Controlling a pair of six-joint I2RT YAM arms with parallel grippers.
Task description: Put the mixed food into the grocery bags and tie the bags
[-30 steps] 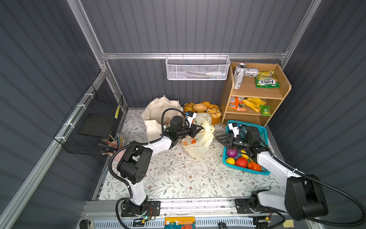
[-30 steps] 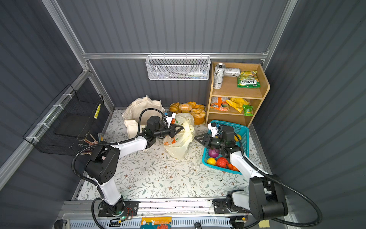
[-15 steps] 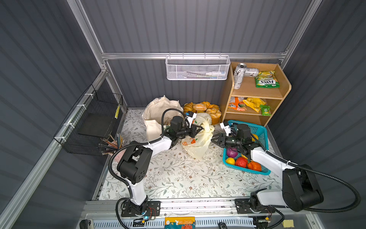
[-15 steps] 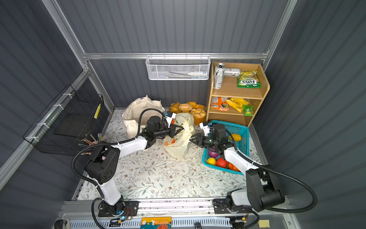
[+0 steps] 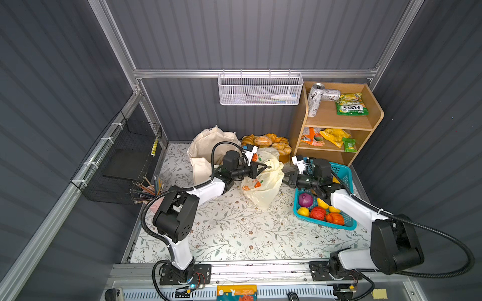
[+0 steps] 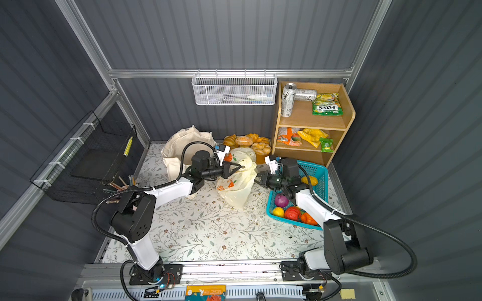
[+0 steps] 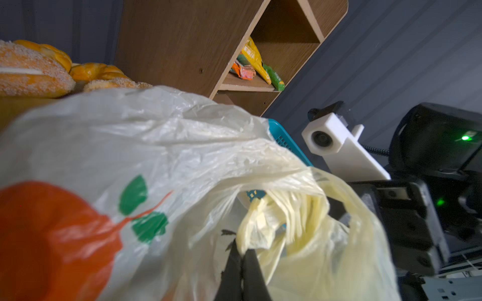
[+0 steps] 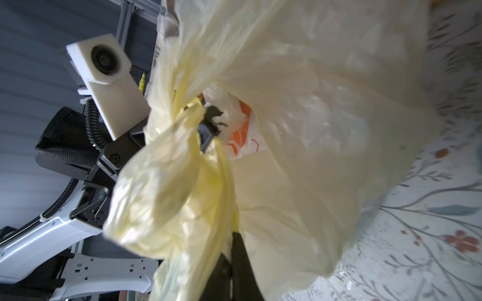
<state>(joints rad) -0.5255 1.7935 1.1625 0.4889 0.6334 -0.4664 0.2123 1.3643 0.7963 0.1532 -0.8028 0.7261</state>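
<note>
Step in hand: tying the plastic bag [image 5: 263,191]. The bag stands on the floral tabletop [image 5: 234,229] at mid-field, between the canvas tote [image 5: 206,148] and the turquoise basket [image 5: 348,179]. White film with an orange print shows at its side, and whether that is contents or a second bag cannot be told. The left pincer [image 7: 243,254] has its jaws together, clamped on one gathered loop handle [image 7: 284,216] at the bag's mouth. The right pincer [image 8: 233,235] also has its jaws together, with a twisted yellow strand, the second handle [image 8: 221,182], running into its tips; it is judged to be clamped on that strand. In both top views the two pincers face each other across the bag's top, near but apart. Loading of this bag appears finished; a purple onion [image 5: 305,200] and other toy produce lie in the basket, and the tote is not yet tied. Next move, as a judgement: cross the two handles, pass one under the other, then draw them apart to seat the knot. Hold both grips firm and pull evenly: the film is thin and slippery, and may tear or slide out of the jaws.
</note>
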